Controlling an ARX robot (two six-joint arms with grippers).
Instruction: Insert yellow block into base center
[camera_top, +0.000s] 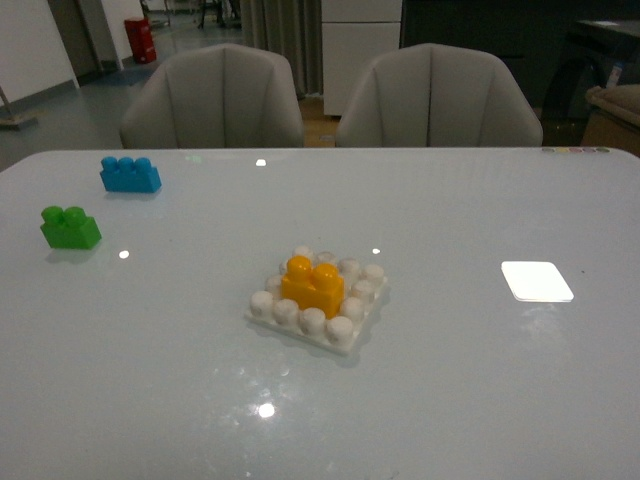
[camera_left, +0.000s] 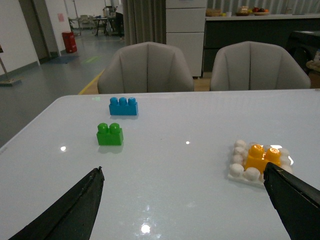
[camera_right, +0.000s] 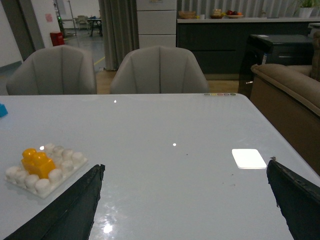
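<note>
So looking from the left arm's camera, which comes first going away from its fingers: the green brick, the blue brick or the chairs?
1. Green brick, on the table, closest to the left fingers.
2. Blue brick, just behind it.
3. Chairs, past the table's far edge.

The base (camera_top: 318, 305) with the yellow block (camera_top: 312, 285) seated at its centre is ringed by bare desk (camera_top: 450, 400) on every side. The green brick (camera_top: 70, 227) and blue brick (camera_top: 130, 174) are found close together, far left.
</note>
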